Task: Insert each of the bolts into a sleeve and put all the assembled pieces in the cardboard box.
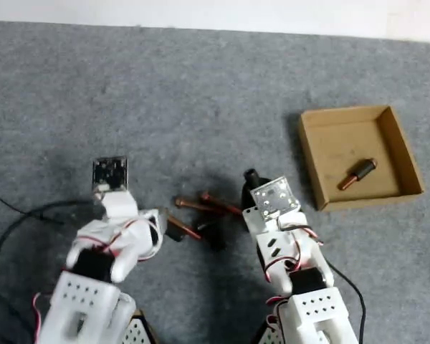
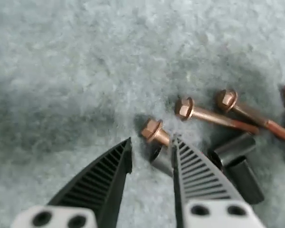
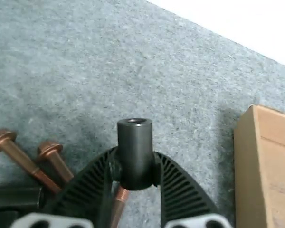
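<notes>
Grey felt-like mat (image 1: 201, 93) spreads everywhere (a white strip (image 1: 272, 11) runs along its far edge)

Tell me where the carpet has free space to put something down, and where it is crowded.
Free: the grey carpet beyond both arms, up to its far edge, and the narrow strip between the right gripper and the cardboard box. Crowded: between the two arms, where bolts and sleeves lie close together.

Light: soft, even, fairly bright, from about 3 o'clock | High view: diffuse shadows spread from the left arm (image 1: 111, 247), right arm (image 1: 283, 240) and cardboard box (image 1: 344, 143) toward 9 o'clock over the carpet (image 1: 201, 86) | Wrist views: bolts (image 2: 199, 112) glint coppery; dull sheen on the sleeve (image 3: 134, 152)
</notes>
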Controlling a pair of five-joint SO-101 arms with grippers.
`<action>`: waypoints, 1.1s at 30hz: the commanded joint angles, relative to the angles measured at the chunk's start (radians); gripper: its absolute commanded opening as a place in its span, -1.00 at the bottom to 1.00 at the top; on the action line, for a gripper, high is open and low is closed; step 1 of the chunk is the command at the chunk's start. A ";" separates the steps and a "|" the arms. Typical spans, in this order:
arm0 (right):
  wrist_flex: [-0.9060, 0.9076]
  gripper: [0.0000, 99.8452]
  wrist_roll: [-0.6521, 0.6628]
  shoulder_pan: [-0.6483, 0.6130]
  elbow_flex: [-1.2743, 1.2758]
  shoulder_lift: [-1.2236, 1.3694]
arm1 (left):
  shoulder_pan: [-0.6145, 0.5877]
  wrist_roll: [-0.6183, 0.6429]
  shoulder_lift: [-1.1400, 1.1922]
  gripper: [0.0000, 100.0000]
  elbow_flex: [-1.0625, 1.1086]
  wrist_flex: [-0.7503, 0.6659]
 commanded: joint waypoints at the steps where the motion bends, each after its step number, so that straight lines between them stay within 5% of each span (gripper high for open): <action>1: -0.025 -0.99 -0.009 0.012 -0.008 -0.021 | 0.067 0.025 0.189 -0.72 -0.122 -0.020; 8: -0.025 -0.99 -0.009 0.012 -0.008 -0.021 | 0.176 0.267 0.268 -0.72 -0.117 -0.092; 15: -0.025 -0.99 -0.009 0.012 -0.008 -0.021 | 0.177 0.270 0.268 -0.72 0.044 -0.354; 33: -0.025 -0.99 -0.009 0.012 -0.008 -0.021 | 0.177 0.270 0.271 -0.72 0.056 -0.333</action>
